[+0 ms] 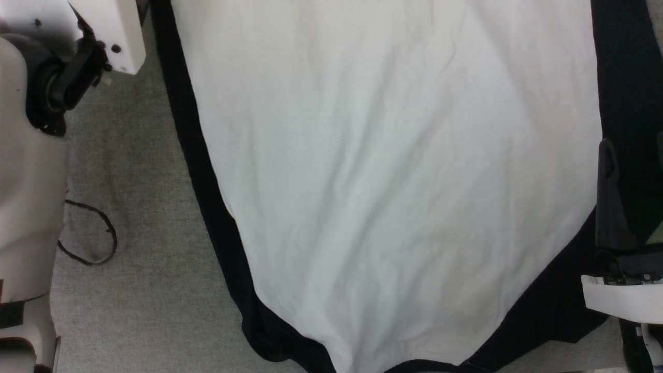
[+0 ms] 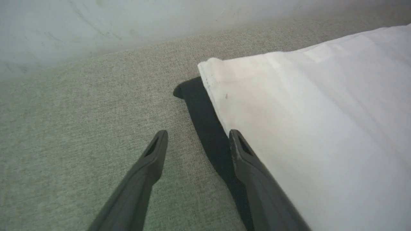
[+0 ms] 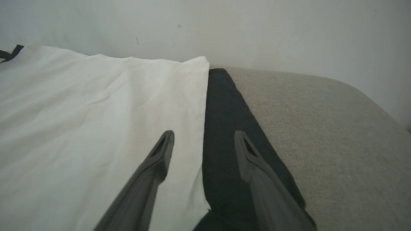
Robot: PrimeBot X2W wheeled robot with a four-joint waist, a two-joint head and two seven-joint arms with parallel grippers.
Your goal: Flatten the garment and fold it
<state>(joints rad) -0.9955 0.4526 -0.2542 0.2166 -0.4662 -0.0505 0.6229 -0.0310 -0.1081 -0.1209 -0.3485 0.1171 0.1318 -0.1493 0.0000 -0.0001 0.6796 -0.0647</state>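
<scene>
**Status of work: flattening largely done, folding not begun.**

1. Support. A grey fabric-covered surface [image 1: 145, 207] carries the work. It shows bare on both outer sides of the garment's white body.

2. The garment [image 1: 393, 197] lies spread out in a single layer. The white body takes up the centre of the head view, and only shallow creases run along it. I judge it acceptably flat, though a final smoothing pass would not be wasted.

3. Sleeves. The left sleeve [image 1: 207, 171] and the right sleeve [image 1: 621, 77] lie as black strips directly along the two side edges of the white body. Neither is crossed over it, and no fold line is visible anywhere.

4. Neck trim [image 1: 414, 366]. A thin black edge shows at the near end of the white body. The hem is at the far end, by the wall [image 3: 257, 32].

5. Left pincer [image 2: 197, 133]. It is spread wide with nothing between the fingers, and it sits at the left edge of the white body, near the hem corner. One finger is above the bare surface and the other above the sleeve strip. Contact with the cloth cannot be confirmed.

6. Right pincer [image 3: 204, 133]. It is likewise wide apart and holding nothing, and it straddles the right edge of the white body. One finger is above the white cloth and the other above the black sleeve.

Outstanding, in my judgement: all folding remains, starting with the sleeves inward and then the body. Both pincers appear positioned for a first side grasp.
</scene>
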